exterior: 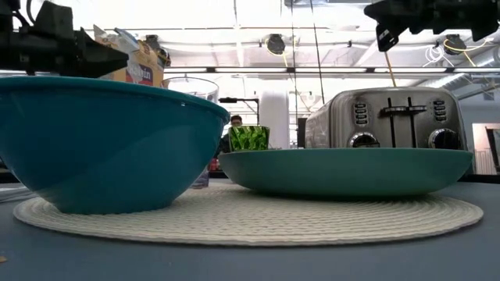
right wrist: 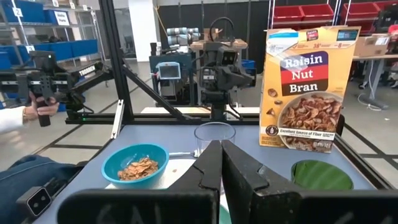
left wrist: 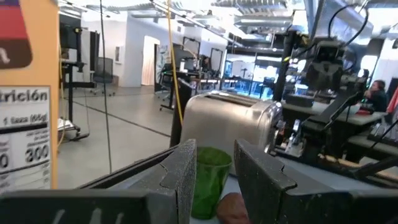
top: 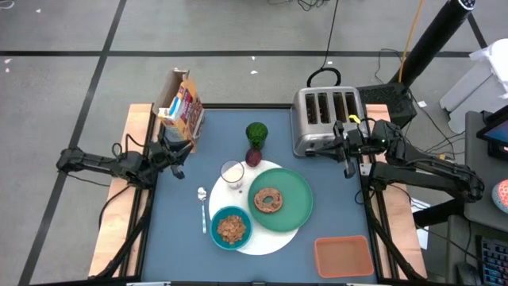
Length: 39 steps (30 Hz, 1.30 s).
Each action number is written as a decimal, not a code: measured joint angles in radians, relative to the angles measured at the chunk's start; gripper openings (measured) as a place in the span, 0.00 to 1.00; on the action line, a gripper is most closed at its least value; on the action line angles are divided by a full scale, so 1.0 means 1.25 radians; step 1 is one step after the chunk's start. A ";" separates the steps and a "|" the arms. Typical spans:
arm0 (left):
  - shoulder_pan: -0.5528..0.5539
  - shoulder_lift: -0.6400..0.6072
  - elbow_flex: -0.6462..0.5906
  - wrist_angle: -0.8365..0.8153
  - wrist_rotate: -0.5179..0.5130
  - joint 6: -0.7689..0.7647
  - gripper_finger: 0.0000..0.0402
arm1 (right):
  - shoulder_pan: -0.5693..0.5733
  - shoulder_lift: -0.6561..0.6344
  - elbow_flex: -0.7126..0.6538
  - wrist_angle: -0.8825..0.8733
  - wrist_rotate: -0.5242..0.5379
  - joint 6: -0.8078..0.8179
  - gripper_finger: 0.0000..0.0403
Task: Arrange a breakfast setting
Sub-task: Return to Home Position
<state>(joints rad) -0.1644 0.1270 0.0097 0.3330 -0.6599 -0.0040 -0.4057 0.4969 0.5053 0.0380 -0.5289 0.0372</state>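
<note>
A white round placemat (top: 274, 241) lies mid-table. On it rest a green plate (top: 295, 208) with a brown bagel (top: 267, 199), a teal bowl (top: 231, 228) of cereal and a clear glass (top: 232, 172). A spoon (top: 203, 208) lies at its left edge, and a dark-red fruit (top: 253, 156) stands at its far edge. My left gripper (top: 189, 149) hovers by the table's left edge, pointing right, fingers a little apart (left wrist: 214, 180) with nothing between them. My right gripper (top: 340, 148) hovers in front of the toaster, pointing left, shut (right wrist: 221, 168) and empty.
A steel toaster (top: 325, 119) stands far right, a cereal box (top: 181, 107) far left and a green cup (top: 256, 133) behind the fruit. An orange tray (top: 344, 256) lies at the near right corner. A person's hand (right wrist: 18, 115) shows beyond the table's near side.
</note>
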 joint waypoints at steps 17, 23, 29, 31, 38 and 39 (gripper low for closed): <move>0.048 -0.099 0.000 -0.126 0.004 0.001 0.29 | 0.000 -0.101 0.000 -0.055 0.002 0.003 0.01; 0.048 -0.099 0.000 -0.127 0.004 -0.002 0.29 | 0.000 -0.135 -0.050 -0.036 0.024 0.030 0.01; 0.048 -0.099 0.000 -0.127 0.003 -0.001 0.29 | 0.000 -0.176 -0.186 0.159 0.069 0.122 0.01; 0.048 -0.099 0.000 -0.127 0.003 -0.001 0.29 | 0.000 -0.188 -0.230 0.225 0.069 0.144 0.01; 0.048 -0.099 0.000 -0.126 0.003 -0.002 0.29 | 0.000 -0.215 -0.312 0.301 0.153 0.149 0.01; 0.048 -0.099 0.000 -0.126 0.003 -0.004 0.29 | 0.000 -0.215 -0.316 0.297 0.170 0.145 0.01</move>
<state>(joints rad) -0.1040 0.0032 0.0101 0.1757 -0.6556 -0.0085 -0.4061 0.2283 0.1105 0.4092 -0.3163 0.2182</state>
